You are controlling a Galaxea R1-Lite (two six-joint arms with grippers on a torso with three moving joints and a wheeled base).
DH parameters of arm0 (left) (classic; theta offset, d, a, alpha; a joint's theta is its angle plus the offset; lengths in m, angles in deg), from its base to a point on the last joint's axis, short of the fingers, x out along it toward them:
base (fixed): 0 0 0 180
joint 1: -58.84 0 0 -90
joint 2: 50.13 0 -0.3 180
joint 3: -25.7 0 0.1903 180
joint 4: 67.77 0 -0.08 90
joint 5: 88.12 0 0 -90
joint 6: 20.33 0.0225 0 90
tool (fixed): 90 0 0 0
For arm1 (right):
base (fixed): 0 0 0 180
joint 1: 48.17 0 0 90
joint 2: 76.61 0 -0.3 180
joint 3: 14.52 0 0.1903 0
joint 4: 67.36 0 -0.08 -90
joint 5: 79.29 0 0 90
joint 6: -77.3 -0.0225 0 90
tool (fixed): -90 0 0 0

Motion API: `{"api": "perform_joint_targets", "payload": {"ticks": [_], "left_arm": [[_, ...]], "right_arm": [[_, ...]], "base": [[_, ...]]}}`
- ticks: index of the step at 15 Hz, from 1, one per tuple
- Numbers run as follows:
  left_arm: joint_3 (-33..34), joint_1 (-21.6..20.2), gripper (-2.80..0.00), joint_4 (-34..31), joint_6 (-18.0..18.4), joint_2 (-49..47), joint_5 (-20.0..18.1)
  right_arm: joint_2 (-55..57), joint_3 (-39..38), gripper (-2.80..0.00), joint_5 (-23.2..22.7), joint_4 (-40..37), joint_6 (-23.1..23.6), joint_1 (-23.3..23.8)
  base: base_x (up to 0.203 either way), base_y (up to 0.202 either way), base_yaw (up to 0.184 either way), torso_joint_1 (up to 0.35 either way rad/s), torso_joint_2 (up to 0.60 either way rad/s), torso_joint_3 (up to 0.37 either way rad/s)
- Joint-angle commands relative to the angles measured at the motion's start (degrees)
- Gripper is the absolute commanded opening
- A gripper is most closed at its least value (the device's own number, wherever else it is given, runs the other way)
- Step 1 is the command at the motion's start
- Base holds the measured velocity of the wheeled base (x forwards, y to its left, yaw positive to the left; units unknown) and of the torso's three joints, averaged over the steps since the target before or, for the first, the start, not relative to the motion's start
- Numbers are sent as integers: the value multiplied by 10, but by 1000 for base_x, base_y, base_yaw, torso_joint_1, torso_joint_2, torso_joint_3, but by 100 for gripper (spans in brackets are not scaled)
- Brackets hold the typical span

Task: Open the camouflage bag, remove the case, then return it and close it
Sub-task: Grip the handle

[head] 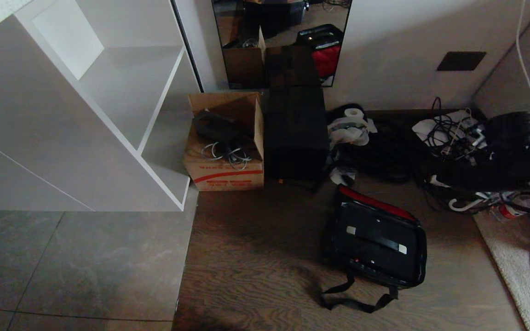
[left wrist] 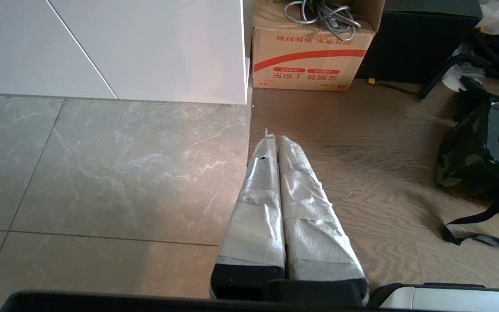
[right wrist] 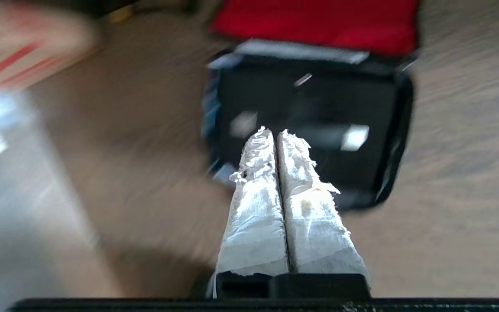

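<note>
The camouflage bag [head: 377, 241] lies on the wood floor [head: 256, 257], near the black box [head: 296, 133]. The right claw [right wrist: 275, 134], pressed together and empty, hangs over it; blur obscures the zipper, so it could snag the strap [head: 354, 301]. The left claw [left wrist: 274, 139] is pressed together, well aside.

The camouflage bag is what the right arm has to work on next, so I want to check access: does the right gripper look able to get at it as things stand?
Probably yes. The right gripper, fingers shut and empty, hangs above the camouflage bag, which lies alone on the wooden floor with nothing over it.
</note>
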Motion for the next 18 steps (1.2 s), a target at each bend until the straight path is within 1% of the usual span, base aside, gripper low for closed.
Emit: {"api": "perform_joint_targets", "payload": {"ticks": [1,3,5,7,9,11,13,16,18], "left_arm": [[0,0,-280,0,0,-1,0],[0,0,-280,0,0,-1,0],[0,0,-280,0,0,-1,0],[0,0,-280,0,0,-1,0],[0,0,-280,0,-1,-1,0],[0,0,-280,0,0,-1,0],[0,0,-280,0,0,-1,0],[0,0,-280,0,0,-1,0],[0,0,-280,0,0,-1,0]], "right_arm": [[152,55,-280,11,27,13,30],[219,91,-280,20,49,44,54],[269,125,-280,26,66,61,69],[306,142,-280,46,71,85,83],[329,147,-280,54,71,145,101],[350,151,-280,72,73,175,108],[377,163,-280,81,73,187,109],[416,171,-280,98,73,193,108],[445,189,-280,109,74,206,108]], "base": [[0,0,0,0,0,0],[0,0,0,0,0,0],[0,0,0,0,0,0],[0,0,0,0,0,0],[0,0,0,0,0,0],[0,0,0,0,0,0],[0,0,0,0,0,0],[0,0,0,0,0,0],[0,0,0,0,0,0]]}}
